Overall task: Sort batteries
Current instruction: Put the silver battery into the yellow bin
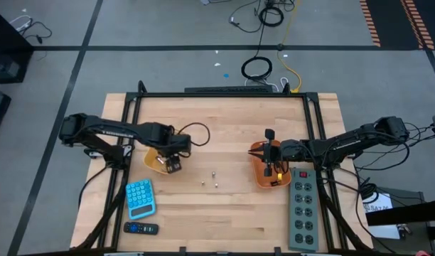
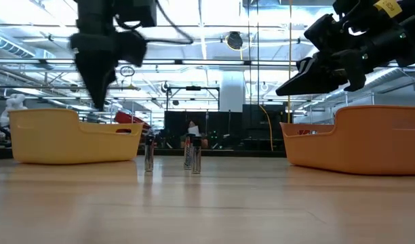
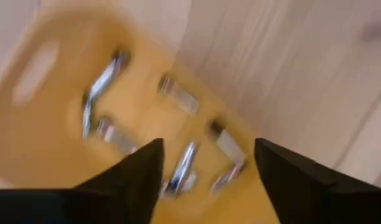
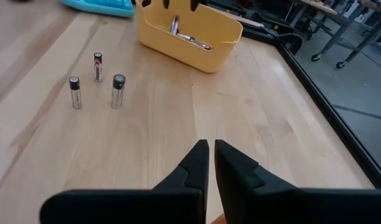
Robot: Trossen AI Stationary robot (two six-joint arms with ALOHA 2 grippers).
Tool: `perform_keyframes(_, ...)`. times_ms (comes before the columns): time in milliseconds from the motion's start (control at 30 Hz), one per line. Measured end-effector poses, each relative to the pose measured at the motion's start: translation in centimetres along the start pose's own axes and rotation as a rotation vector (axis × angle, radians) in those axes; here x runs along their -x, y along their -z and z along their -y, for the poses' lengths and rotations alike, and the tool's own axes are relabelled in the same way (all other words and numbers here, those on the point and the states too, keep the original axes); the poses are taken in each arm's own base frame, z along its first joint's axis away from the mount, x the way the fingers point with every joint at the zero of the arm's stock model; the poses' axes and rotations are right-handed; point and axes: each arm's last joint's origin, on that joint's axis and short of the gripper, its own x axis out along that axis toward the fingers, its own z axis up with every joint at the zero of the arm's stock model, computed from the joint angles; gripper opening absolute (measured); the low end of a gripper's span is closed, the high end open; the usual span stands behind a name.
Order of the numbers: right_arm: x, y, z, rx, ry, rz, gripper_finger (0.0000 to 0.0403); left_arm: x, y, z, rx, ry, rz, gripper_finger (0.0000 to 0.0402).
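Right wrist view gives you the clearest look at the batteries: three standing batteries [image 4: 96, 81] stay upright on the bare wooden table [image 4: 253, 124], silvery bodies with dark caps, one of them darker with a red band, grouped close together but apart from one another. More silvery batteries lie flat inside the yellow tray [image 4: 189, 37] beyond them. In the left wrist view you see those loose batteries [image 3: 178, 96] scattered across the tray floor at mixed angles, blurred; no label on any of them can be read.

In the high view the three upright ones [image 1: 212, 179] sit between the yellow tray [image 1: 155, 163] and the orange tray [image 1: 264, 176]. No brand or writing is legible anywhere, including on the blue calculator [image 1: 140, 198], the black remote [image 1: 141, 228] and the power strip [image 1: 303, 210].

Your left gripper [image 3: 206, 165] hangs over the yellow tray with its fingers spread wide and nothing between them. Your right gripper [image 4: 210, 155] is over the orange tray, its fingers pressed almost together, holding nothing.
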Motion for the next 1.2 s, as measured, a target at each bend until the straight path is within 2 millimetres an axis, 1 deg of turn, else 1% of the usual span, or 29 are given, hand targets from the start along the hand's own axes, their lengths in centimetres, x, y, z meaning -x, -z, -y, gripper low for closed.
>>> perform_keyframes(67, 0.0, 0.0, 0.0, 0.004, 0.009, -0.002, 0.0018, 0.5, -1.1, 0.4, 0.004, 0.043, 0.107, 0.0280)
perform_keyframes(133, 0.0, 0.0, 0.1, 0.008, 0.026, -0.006, 0.0018, 0.9, -1.9, 1.0, -0.026, 0.086, 0.199, 0.0292)
perform_keyframes(300, 0.0, 0.2, 0.1, 0.012, 0.025, -0.023, 0.0018, -0.2, -2.8, 2.1, -0.080, 0.134, 0.208, 0.0298)
perform_keyframes(400, 0.0, 0.2, 0.1, 0.014, 0.024, -0.029, 0.0018, -0.7, -3.8, 3.3, -0.094, 0.194, 0.282, 0.0298)
perform_keyframes(500, 0.0, 0.3, 0.1, 0.022, 0.029, -0.032, 0.0018, -1.1, -4.3, 4.6, -0.126, 0.231, 0.329, 0.0299)
perform_keyframes(633, 0.0, 0.4, 0.1, 0.027, 0.031, -0.041, 0.0018, -2.1, -4.5, 5.6, -0.137, 0.239, 0.322, 0.0299)
perform_keyframes(833, -0.1, 0.6, 0.4, 0.012, 0.041, -0.060, 0.0018, -3.6, -4.3, 7.1, -0.137, 0.239, 0.269, 0.0299)
perform_keyframes(1033, -0.1, 0.6, 0.4, 0.000, 0.038, -0.059, 0.0018, -4.2, -4.1, 8.6, -0.164, 0.254, 0.284, 0.0299)
perform_keyframes(1200, -0.1, 0.5, 0.4, -0.003, 0.037, -0.053, 0.0018, -4.1, -3.8, 9.0, -0.165, 0.251, 0.288, 0.0299)
